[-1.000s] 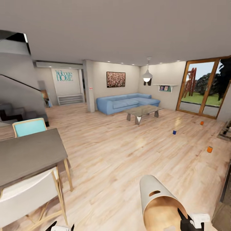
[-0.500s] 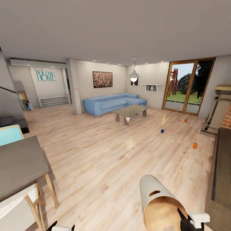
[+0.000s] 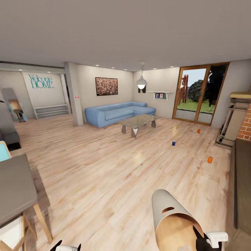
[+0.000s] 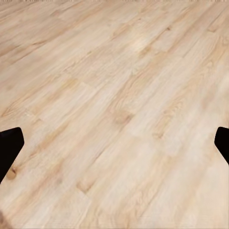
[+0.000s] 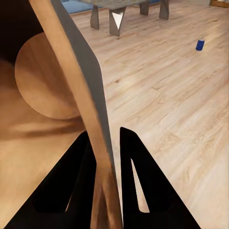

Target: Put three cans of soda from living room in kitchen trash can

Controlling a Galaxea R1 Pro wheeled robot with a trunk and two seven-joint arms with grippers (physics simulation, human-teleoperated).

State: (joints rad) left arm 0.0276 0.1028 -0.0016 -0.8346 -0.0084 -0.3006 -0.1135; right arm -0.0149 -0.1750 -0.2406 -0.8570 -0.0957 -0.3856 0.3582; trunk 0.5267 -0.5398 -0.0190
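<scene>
The right pincer (image 3: 205,240) is clamped on the rim wall of the trash can (image 3: 167,212), one black finger (image 5: 71,186) inside and one outside the thin wall. The can is a smooth light grey cylinder with a matte tan-brown inside and an oval handle slot near the rim. It is carried tilted, its long axis running from near right to far left, the open mouth facing the near right, toward the robot.

The left pincer (image 4: 114,143) hangs above the light wood floor (image 3: 104,164), its dark fingertips wide apart with only pale, grainy planks between them.

Three small soda cans stand upright and well apart on the floor at the far right: a blue can (image 3: 173,143), an orange can (image 3: 210,159) nearer on the right, and another orange can (image 3: 198,131) farther back by the glass door (image 3: 195,94). A blue sofa (image 3: 116,113) and a glass-topped coffee table (image 3: 138,122) sit beyond. A grey tabletop (image 3: 14,188) fills the near left.
</scene>
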